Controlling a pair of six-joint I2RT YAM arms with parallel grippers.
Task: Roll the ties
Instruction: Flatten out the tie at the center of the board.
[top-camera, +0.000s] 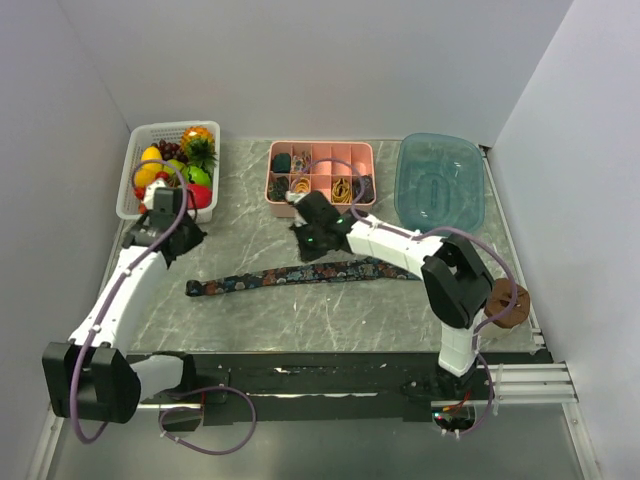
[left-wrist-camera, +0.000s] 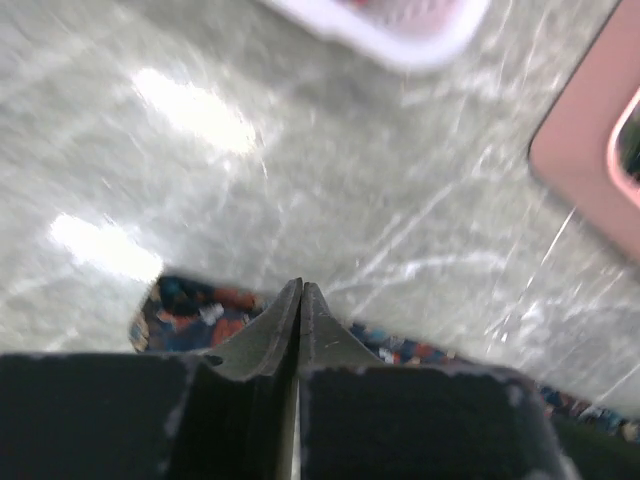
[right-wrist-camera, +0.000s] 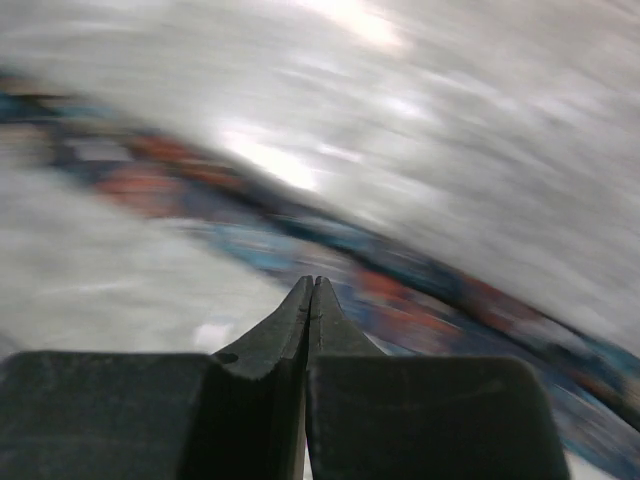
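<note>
Tie (top-camera: 300, 273) lies flat at nearly full length across the middle of the surface (top-camera: 330, 325), with only a small roll started at its left end, so most of the job seems left. Left end effector (left-wrist-camera: 301, 292) and right end effector (right-wrist-camera: 312, 287) hover above it, fingers together, empty.

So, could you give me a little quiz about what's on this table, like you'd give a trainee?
1. True or false: the tie lies mostly flat on the table, its left end rolled up a little.
2. What stands at the table's far left corner? A) the white fruit basket B) a stack of plates C) a toolbox
3. Fill in: the left pincer and the right pincer both have their jaws ____.
Key: 1 true; 2 A; 3 shut.
</note>
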